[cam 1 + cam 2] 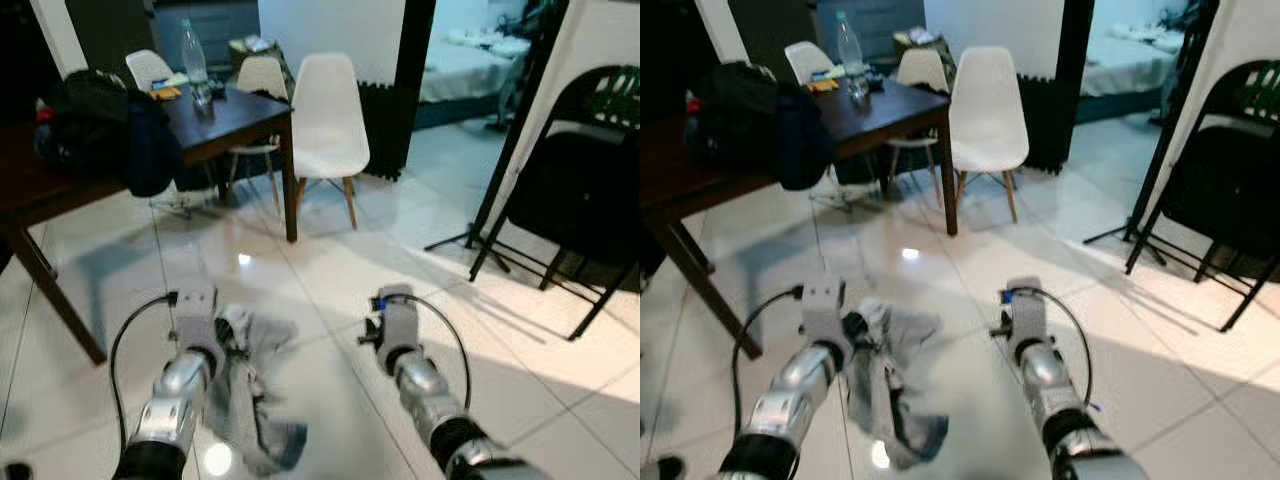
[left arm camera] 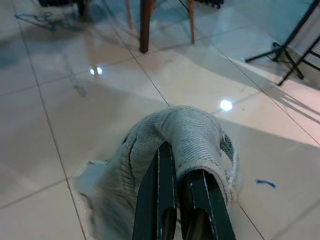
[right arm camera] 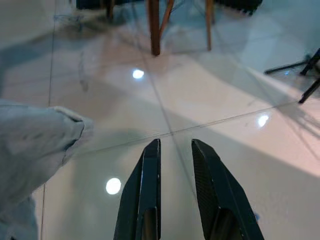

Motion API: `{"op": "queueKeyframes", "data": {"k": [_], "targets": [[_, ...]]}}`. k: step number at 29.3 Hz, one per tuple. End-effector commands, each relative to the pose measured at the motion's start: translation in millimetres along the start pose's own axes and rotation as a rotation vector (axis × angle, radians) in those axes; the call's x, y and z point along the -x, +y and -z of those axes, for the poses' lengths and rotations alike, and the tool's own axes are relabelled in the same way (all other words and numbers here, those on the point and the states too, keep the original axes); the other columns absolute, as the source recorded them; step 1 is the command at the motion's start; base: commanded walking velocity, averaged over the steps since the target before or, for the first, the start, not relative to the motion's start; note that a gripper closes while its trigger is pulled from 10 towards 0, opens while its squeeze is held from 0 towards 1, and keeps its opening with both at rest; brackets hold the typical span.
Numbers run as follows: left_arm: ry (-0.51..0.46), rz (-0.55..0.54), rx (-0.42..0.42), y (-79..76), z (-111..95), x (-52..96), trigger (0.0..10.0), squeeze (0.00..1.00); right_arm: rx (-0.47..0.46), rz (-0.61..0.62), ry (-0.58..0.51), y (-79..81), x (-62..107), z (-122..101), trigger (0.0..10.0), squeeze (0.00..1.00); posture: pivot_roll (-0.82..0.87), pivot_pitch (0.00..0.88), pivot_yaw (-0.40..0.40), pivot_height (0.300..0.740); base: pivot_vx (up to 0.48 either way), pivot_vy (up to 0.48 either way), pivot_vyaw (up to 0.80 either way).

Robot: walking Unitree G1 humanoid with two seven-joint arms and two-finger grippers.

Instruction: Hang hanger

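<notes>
Left gripper (image 2: pixel 181 165) is closed tight on a crumpled grey ribbed cloth (image 1: pixel 255 390) hanging over the glossy white tile floor (image 1: pixel 330 270); no hanger is discernible. Right gripper (image 3: pixel 175 150) is slightly parted, holding nothing. Far ahead stand a dark wooden table (image 1: pixel 235 115), white plastic chair (image 1: pixel 328 115) and, far right, a black folding chair (image 1: pixel 580 190).

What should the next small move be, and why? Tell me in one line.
Probably bring the right gripper across to take a free edge of the grey garment. The left gripper is shut on its bunched fabric while the right gripper is open and holds nothing, and I cannot make out a hanger.
</notes>
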State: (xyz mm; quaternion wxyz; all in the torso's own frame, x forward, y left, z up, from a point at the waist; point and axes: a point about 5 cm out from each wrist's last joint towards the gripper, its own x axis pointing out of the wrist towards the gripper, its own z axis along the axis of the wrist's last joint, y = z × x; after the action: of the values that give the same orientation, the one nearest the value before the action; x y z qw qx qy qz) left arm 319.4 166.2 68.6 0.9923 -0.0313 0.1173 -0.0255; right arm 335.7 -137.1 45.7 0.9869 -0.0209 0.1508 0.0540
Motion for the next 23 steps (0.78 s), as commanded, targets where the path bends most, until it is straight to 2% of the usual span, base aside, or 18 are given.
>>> {"op": "queueKeyframes", "data": {"k": [1, 10, 18, 23], "targets": [[-0.037, -0.010, -0.008, 4.5, -9.6, 0.0, 10.0, 0.00, -0.016, -0.015, -0.011, 7.6, -1.0, -2.2, 10.0, 0.00, 0.06, 0.000, 0.007, 0.740, 0.311, 0.000, 0.00], [-0.045, -0.012, -0.009, 6.2, -12.3, -1.0, 10.0, 0.00, -0.027, -0.015, -0.014, 8.7, -0.5, -1.5, 10.0, 0.00, 0.06, 0.000, 0.012, 0.740, 0.332, 0.000, 0.00], [-0.037, -0.014, -0.012, 6.3, -10.4, -0.6, 10.0, 0.00, 0.011, -0.034, -0.003, 9.5, 0.7, 2.0, 10.0, 0.00, 0.06, 0.000, 0.006, 0.740, 0.348, 0.000, 0.00], [-0.025, -0.015, -0.014, 6.6, -6.1, 1.1, 10.0, 0.00, 0.022, -0.043, 0.009, 10.8, 1.5, 4.9, 10.0, 0.00, 0.06, 0.000, 0.006, 0.740, 0.347, 0.000, 0.74]]}}
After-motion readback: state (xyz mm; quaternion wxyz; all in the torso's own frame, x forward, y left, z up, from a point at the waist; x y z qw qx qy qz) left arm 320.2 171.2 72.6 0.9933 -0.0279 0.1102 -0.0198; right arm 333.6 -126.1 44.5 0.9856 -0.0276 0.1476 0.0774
